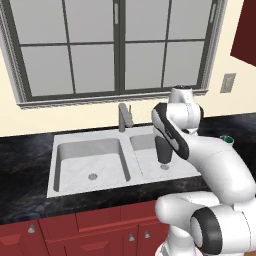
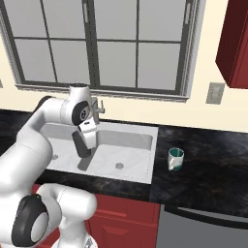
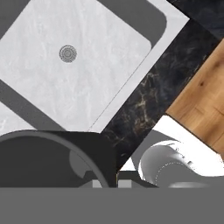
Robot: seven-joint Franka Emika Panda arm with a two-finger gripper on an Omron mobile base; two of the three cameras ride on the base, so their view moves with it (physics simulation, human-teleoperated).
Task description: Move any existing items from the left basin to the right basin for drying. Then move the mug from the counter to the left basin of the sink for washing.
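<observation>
Gripper (image 2: 85,145) clamped on dark tumbler (image 1: 163,151) above the right basin (image 2: 127,157); mug (image 2: 176,159) on counter (image 2: 208,160)

You've got a big grey-framed window (image 1: 117,47) on a cream wall (image 2: 213,58), red upper cabinet (image 2: 235,41) at right, wall outlet (image 2: 215,93), wood floor (image 3: 205,96) below.
</observation>
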